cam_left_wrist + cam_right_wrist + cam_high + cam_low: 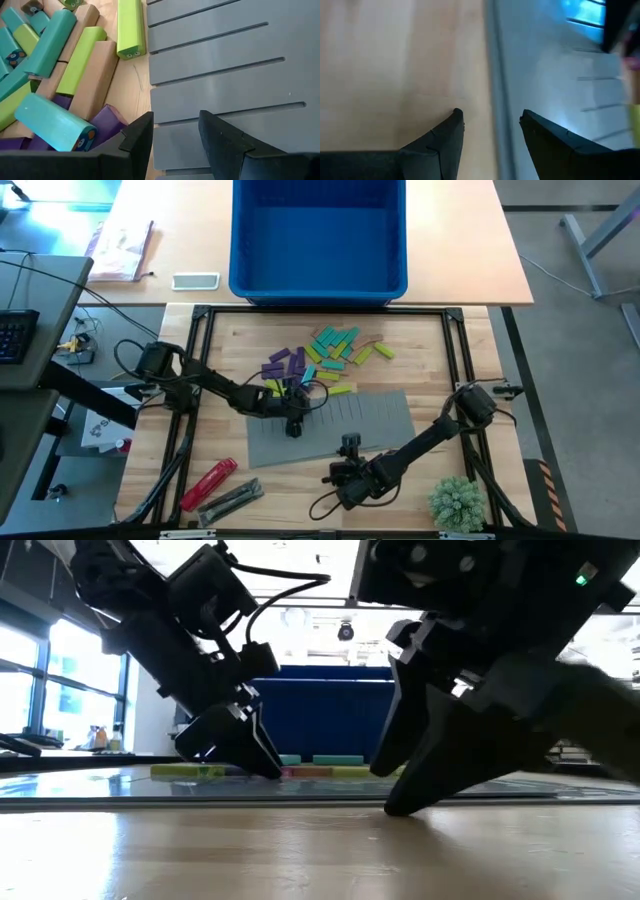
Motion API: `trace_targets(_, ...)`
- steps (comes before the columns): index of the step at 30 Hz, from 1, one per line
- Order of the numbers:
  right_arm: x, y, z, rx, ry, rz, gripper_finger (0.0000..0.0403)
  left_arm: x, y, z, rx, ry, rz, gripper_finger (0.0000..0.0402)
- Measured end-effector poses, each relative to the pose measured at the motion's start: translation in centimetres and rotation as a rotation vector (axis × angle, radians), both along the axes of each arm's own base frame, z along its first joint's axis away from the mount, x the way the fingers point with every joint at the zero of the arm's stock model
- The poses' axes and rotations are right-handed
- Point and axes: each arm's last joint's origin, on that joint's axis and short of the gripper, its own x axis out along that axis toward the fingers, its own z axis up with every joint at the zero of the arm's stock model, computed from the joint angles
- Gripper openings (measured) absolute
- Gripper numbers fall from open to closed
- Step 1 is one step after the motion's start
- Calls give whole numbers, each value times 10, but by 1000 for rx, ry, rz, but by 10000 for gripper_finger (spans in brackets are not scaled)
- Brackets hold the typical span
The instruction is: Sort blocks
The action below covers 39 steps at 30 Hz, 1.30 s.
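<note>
Wooden table [420,350]: one grey mat [370,420], one blue bin [318,235], blocks [325,358] heaped.

A pale wooden surface [440,395] carries a slotted grey mat [370,420] at its centre. The heap of purple, lime, teal and tan blocks [320,360] lies at twelve o'clock of the mat. At seven o'clock lies a red cylindrical tool [208,483] beside a dark tool [232,500]; at five o'clock, a green plant [458,502].
</note>
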Motion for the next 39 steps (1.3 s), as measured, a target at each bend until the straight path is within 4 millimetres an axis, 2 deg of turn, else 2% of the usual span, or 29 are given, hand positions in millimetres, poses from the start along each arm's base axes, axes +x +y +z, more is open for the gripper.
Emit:
trace_targets(7, 0, 2, 4, -44, -4, -4, 183, -2, -2, 8, -30, -11, -26, 145)
trace_targets(13, 0, 12, 18, -72, 4, 31, 183, -7, -3, 33, -40, -59, -100, 145)
trace_targets(17, -4, 15, 18, -86, 8, 36, 183, -6, 1, 52, -31, -140, -96, 145)
trace_targets(24, -4, 13, 19, -107, -72, -58, 183, -5, 7, 48, -21, -125, -75, 145)
trace_targets(35, -4, 12, 19, -112, -66, -56, 183, -5, 6, 48, -41, -128, -89, 145)
trace_targets(39, -5, 12, 19, -120, -27, -11, 183, -4, 10, 48, -6, -132, -44, 145)
